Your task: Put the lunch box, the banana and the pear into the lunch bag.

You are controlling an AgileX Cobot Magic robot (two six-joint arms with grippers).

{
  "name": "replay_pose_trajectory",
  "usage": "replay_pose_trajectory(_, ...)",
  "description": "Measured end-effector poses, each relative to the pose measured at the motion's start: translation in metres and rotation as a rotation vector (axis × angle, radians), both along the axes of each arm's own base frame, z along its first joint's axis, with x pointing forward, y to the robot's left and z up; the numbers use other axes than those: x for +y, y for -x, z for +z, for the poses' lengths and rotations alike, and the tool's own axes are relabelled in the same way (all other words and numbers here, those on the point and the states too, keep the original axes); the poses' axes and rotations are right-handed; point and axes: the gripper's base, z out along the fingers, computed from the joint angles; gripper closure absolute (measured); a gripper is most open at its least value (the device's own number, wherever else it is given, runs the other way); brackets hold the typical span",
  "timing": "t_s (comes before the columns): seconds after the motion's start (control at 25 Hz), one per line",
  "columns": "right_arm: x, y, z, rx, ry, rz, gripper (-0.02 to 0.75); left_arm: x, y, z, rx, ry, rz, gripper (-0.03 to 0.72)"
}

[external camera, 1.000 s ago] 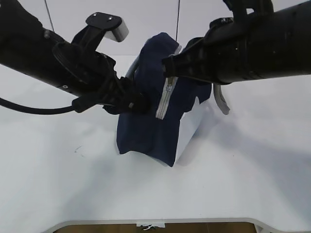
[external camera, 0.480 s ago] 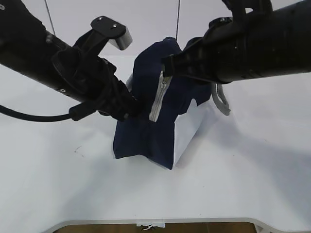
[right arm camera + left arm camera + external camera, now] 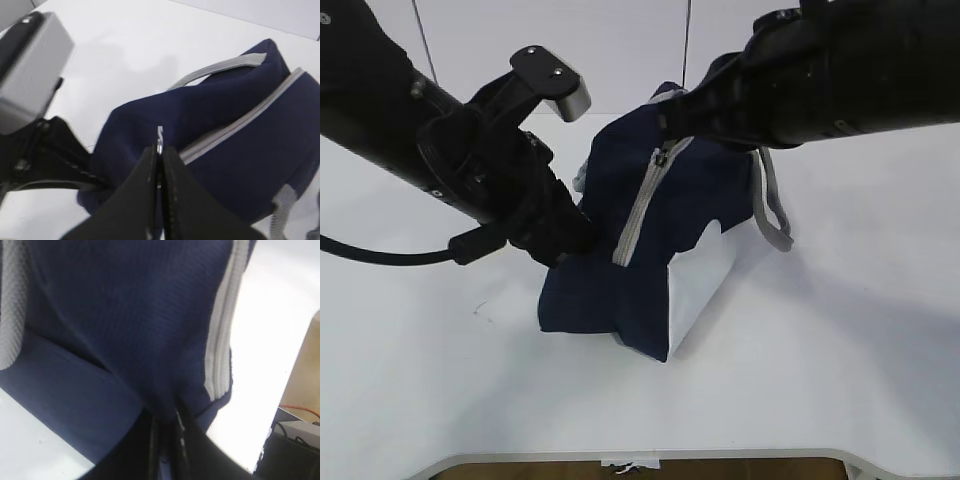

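The navy lunch bag stands mid-table with its white end panel toward the front and its grey zipper closed along the top. My left gripper is shut on a fold of the bag's fabric on its left side; the left wrist view shows the pinched fabric and the zipper. My right gripper is shut on the metal zipper pull at the bag's top far end. The lunch box, banana and pear are out of view.
A grey webbing handle hangs off the bag's right side and another handle shows in the right wrist view. The white table spreads around the bag, its front edge at the bottom.
The right gripper has moved the zipper pull up and back along the bag's top, and the zipper now lies closed. The bag has sunk and shifted left with my left gripper.
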Motion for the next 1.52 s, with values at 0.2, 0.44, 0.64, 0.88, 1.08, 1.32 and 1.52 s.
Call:
replay_pose_trajectory(0.2, -0.012, -0.012, -0.003, 0.007, 0.005, -0.053, 0.737, 0.000, 0.000, 0.001, 0.001, 0.002, 0.000, 0.686)
replay_pose_trajectory(0.44, -0.015, -0.034, -0.003, 0.007, 0.009, -0.093, 0.737, -0.001, -0.002, 0.003, -0.010, 0.014, 0.009, 0.687)
replay_pose_trajectory(0.64, -0.012, -0.047, -0.001, -0.013, 0.030, -0.095, 0.737, 0.001, 0.000, 0.012, -0.041, 0.030, 0.015, 0.687)
replay_pose_trajectory(0.88, -0.012, -0.043, 0.010, 0.020, 0.005, -0.110, 0.737, 0.006, 0.002, 0.022, -0.067, 0.044, 0.027, 0.687)
replay_pose_trajectory(1.08, -0.010, -0.031, 0.017, 0.099, -0.061, -0.120, 0.737, 0.008, 0.000, 0.022, -0.067, 0.039, 0.032, 0.687)
replay_pose_trajectory(1.32, -0.004, -0.024, 0.017, 0.175, -0.130, -0.114, 0.737, 0.010, 0.001, 0.020, -0.056, 0.024, 0.021, 0.687)
replay_pose_trajectory(1.52, 0.000, -0.019, 0.015, 0.239, -0.141, -0.080, 0.737, 0.008, 0.002, 0.020, -0.032, 0.057, 0.038, 0.687)
